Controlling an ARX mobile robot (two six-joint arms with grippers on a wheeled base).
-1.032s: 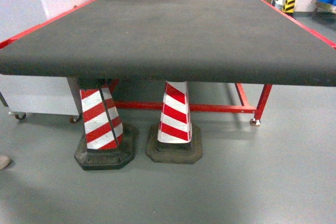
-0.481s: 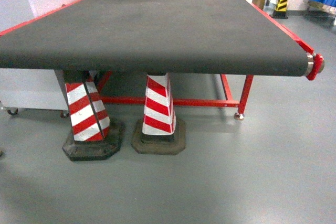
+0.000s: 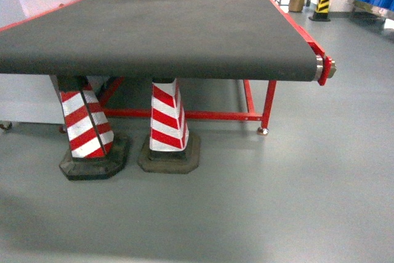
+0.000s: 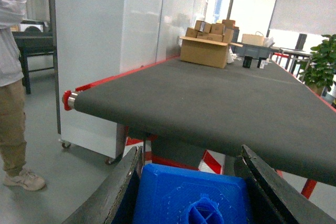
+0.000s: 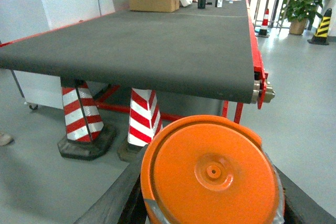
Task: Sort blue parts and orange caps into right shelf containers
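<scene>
Swinging right along the conveyor (image 3: 184,35), cones (image 3: 167,118) sliding left; left gripper (image 4: 191,182) clamping blue part (image 4: 191,200), right gripper (image 5: 210,182) clutching orange cap (image 5: 212,171).

cones (image 3: 92,129): 2 | orange cap (image 5: 212,174): 1 | blue part (image 4: 190,196): 1 | boxes (image 4: 206,51): maybe 6

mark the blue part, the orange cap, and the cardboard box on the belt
blue part (image 4: 191,196), left wrist view, top face.
orange cap (image 5: 212,174), right wrist view, flat top.
cardboard box (image 4: 205,52), left wrist view, front side.
</scene>
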